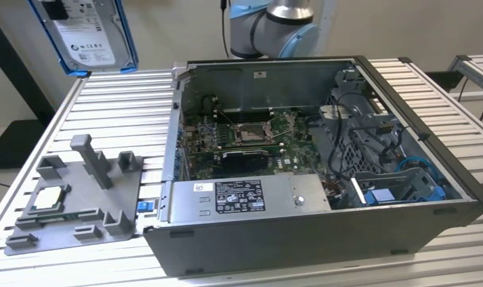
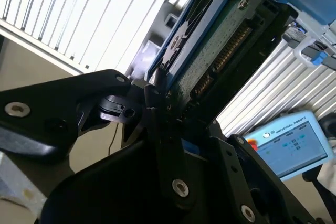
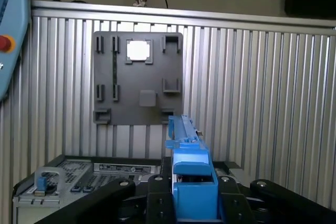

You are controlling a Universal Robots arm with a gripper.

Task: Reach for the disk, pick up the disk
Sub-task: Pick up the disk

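Several things sit on the counter (image 1: 121,107) beneath my load. An open computer case (image 1: 305,239) lies on its side and takes up most of the middle. Its motherboard (image 1: 249,134) is exposed, with a silver power supply (image 1: 249,197) against the near wall and mostly black cables (image 1: 417,167) bundled towards the exterior view's right. To the exterior view's left of the case stands a grey slotted stand (image 1: 81,197), and a small square processor chip (image 1: 49,198) rests in one of its pockets.

The disk (image 1: 90,36) hangs in the air well above the counter's far corner, on the exterior view's left, apart from both the case and the stand. My hand (image 3: 192,195) is clamped on it. In the first wrist view I see black fingers (image 3: 157,198) pressing either side of the blue frame, edge-on. In the second wrist view the drive's green circuit board faces the camera.

The counter is ribbed aluminium slats, and a second slatted bench (image 1: 477,66) sits at the exterior view's right. Behind them are a pale wall, the arm (image 1: 273,24) and a hanging black cable (image 1: 224,24). A blue-edged pendant (image 2: 291,145) with a lit screen lies nearby.

The disk and the power supply both carry white labels with dark print.
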